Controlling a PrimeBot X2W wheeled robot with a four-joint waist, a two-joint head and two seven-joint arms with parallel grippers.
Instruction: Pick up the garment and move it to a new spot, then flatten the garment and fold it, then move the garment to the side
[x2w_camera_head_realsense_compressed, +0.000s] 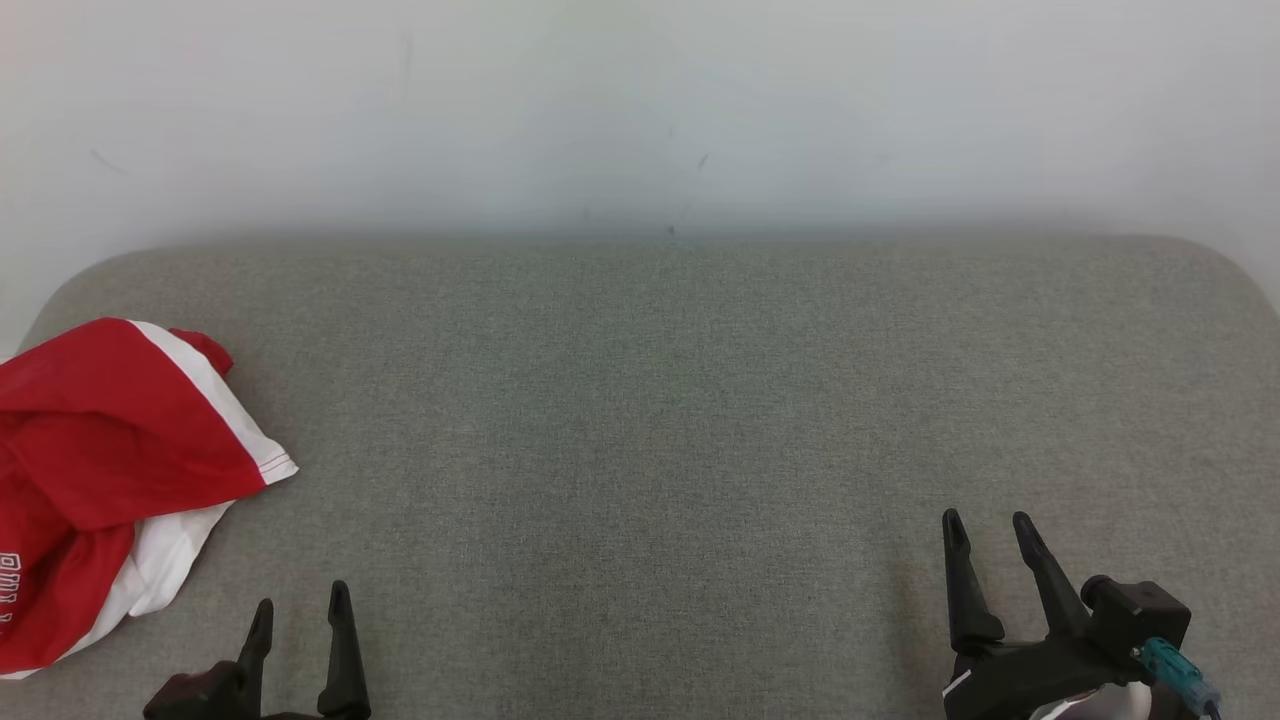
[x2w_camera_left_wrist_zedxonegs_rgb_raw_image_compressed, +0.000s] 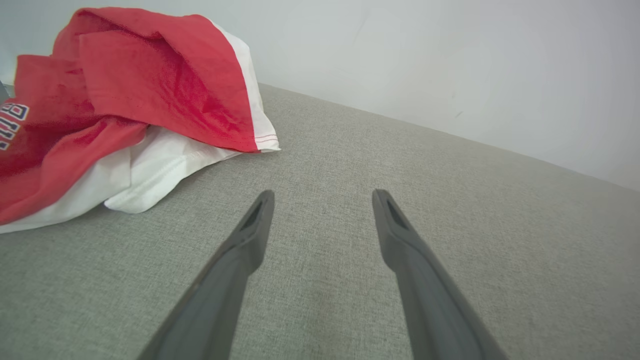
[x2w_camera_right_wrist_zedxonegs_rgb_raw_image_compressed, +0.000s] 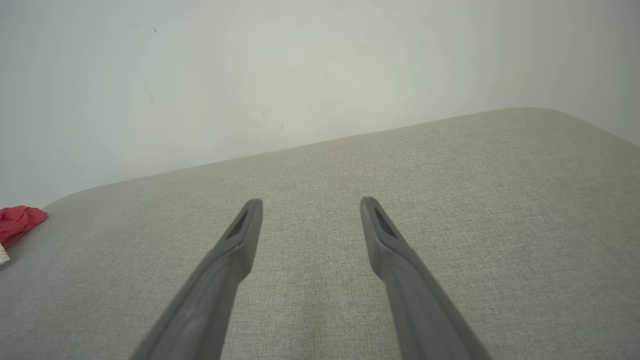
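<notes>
- The garment (x2w_camera_head_realsense_compressed: 95, 470), red and white, lies crumpled at the far left edge of the grey cushion (x2w_camera_head_realsense_compressed: 660, 420), partly running out of the head view.
- The left gripper (x2w_camera_head_realsense_compressed: 300, 610) hovers just right of it, jaws spread wide, holding nothing.
- The right gripper (x2w_camera_head_realsense_compressed: 990, 535) sits well apart over bare fabric on the right, fingers equally wide, empty.
- A pale wall (x2w_camera_head_realsense_compressed: 640, 110) rises behind the cushion.

The red and white garment (x2w_camera_head_realsense_compressed: 100, 470) runs off the head view's left edge. Its lettering (x2w_camera_left_wrist_zedxonegs_rgb_raw_image_compressed: 11, 122) is cut short, unreadable.
</notes>
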